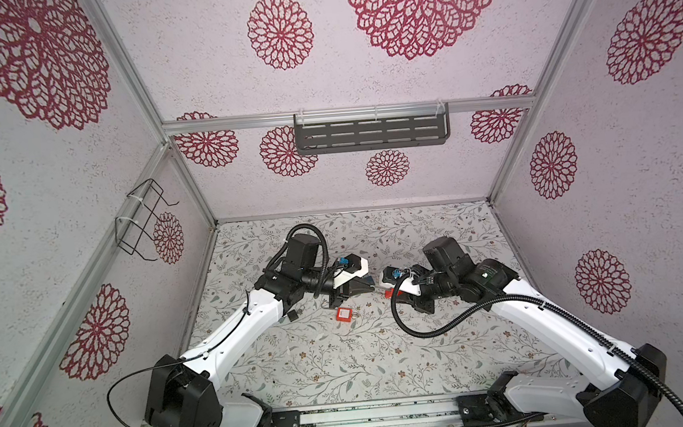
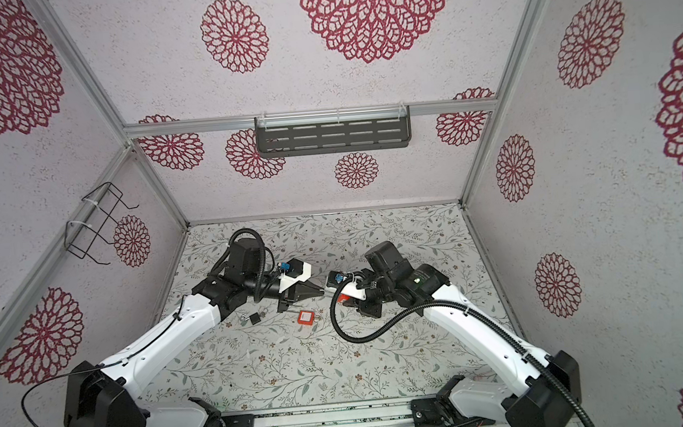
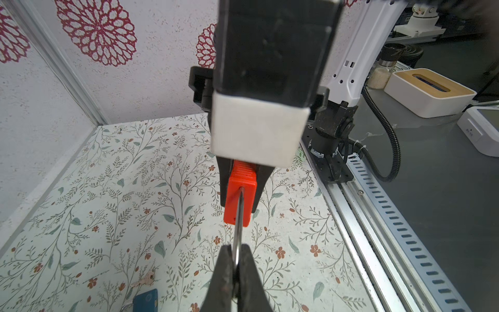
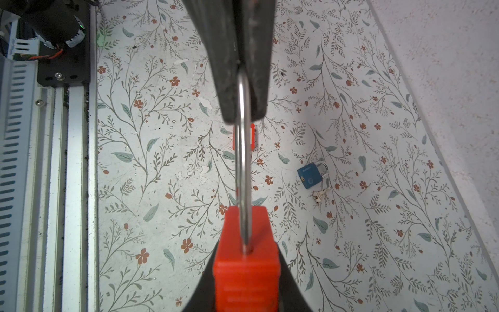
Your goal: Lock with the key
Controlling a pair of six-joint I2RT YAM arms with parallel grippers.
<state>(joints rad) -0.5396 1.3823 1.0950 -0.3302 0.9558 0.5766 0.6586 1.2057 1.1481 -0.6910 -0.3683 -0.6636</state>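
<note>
White floral table (image 1: pixel 322 362): key (image 4: pixel 320 195) lies beside blue padlock (image 4: pixel 310 174), on the left arm's side.
Right end effector (image 4: pixel 247 256): clamps the red padlock (image 3: pixel 240 194) by its body.
Left end effector (image 3: pixel 235 251): pinches its shackle (image 4: pixel 243 162); long axis spans arm to arm, above the table.

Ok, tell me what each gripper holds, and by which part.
The left gripper pinches the red padlock by its shackle; the right gripper clasps its body.

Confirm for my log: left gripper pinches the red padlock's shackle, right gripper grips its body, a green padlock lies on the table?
Not green: the right wrist view shows a blue padlock. The left gripper on the shackle, right gripper on the red body: correct.
</note>
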